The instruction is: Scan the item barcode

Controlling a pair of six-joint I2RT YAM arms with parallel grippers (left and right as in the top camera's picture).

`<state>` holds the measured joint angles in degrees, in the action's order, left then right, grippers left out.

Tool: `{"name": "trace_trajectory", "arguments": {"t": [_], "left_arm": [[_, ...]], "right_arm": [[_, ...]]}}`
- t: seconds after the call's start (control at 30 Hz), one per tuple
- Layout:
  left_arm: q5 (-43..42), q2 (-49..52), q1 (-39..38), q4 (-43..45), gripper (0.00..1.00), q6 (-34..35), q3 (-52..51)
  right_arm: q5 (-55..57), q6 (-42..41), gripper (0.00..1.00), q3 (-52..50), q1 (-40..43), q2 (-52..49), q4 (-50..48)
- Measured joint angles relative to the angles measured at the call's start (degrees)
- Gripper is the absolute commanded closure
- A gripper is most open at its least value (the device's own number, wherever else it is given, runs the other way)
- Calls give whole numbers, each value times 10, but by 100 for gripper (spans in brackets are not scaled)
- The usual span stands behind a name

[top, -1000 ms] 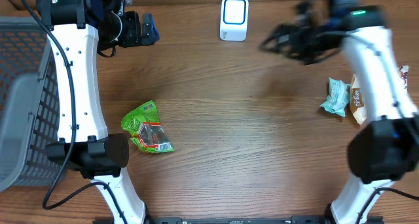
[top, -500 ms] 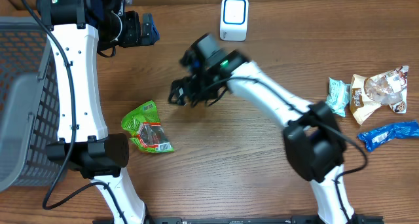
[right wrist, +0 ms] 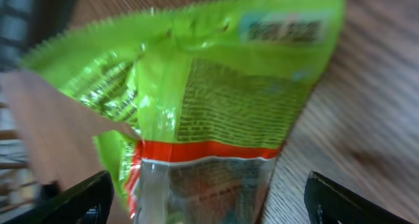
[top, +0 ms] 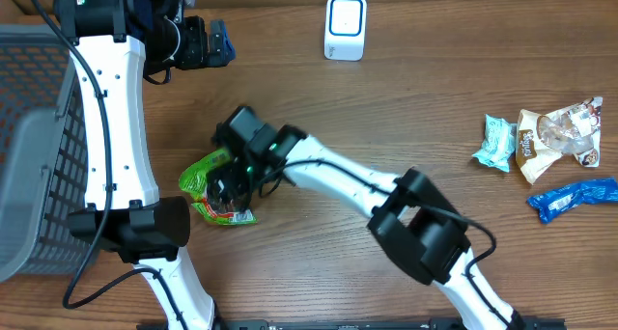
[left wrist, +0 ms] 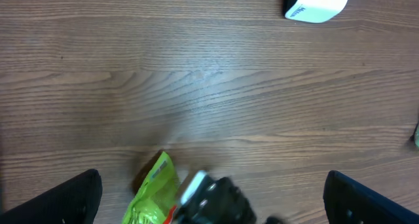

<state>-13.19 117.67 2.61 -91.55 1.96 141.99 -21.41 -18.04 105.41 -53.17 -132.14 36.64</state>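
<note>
Right gripper (top: 230,178): jaws spread wide, straddling green packet (top: 200,181), not clamped on it; a second ago it hung over the desk's back, just right of the middle.
Left gripper (top: 220,42): jaws fully apart, empty, unmoved.
Green packet: desk's left half, unshifted.

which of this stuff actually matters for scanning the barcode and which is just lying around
Part of the job:
- green snack packet
- white scanner
- right end effector, open over the green packet

Just lying about:
- grey basket
- teal packet
- tan and white packet
- blue packet
</note>
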Motion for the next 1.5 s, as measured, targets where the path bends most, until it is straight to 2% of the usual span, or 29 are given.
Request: {"name": "trace_trajectory", "arguments": {"t": [0.03,0.1,0.13,0.17,0.27,0.3,0.4,0.57,0.67,0.77,0.93,1.07,1.1,1.27,1.43,1.5], "left_arm": [[0,0,0,0,0,0,0],[0,0,0,0,0,0,0],[0,0,0,0,0,0,0],[0,0,0,0,0,0,0],[0,0,0,0,0,0,0],[0,0,0,0,0,0,0],[0,0,0,0,0,0,0],[0,0,0,0,0,0,0],[0,0,0,0,0,0,0],[0,0,0,0,0,0,0],[0,0,0,0,0,0,0],[0,0,0,0,0,0,0],[0,0,0,0,0,0,0],[0,0,0,0,0,0,0],[0,0,0,0,0,0,0],[0,0,0,0,0,0,0]], "right_arm": [[15,2,14,0,-8,-3,-1],[44,7,28,0,-23,-12,-2],[56,8,38,0,-28,-16,-1],[64,6,53,0,-33,-20,0],[83,4,82,0,-34,-23,6],[85,0,89,0,-32,-23,9],[87,-4,96,7,-23,-23,27],[93,-20,96,34,5,-23,105],[106,-59,96,47,34,-23,151],[124,-140,91,57,73,-23,203],[101,-243,63,58,147,-23,224],[35,-250,59,58,189,-23,206],[18,-241,58,58,194,-23,204],[-42,-148,36,70,213,-23,222],[-57,-2,13,104,250,-23,223],[-55,58,8,111,266,-23,206]]}}
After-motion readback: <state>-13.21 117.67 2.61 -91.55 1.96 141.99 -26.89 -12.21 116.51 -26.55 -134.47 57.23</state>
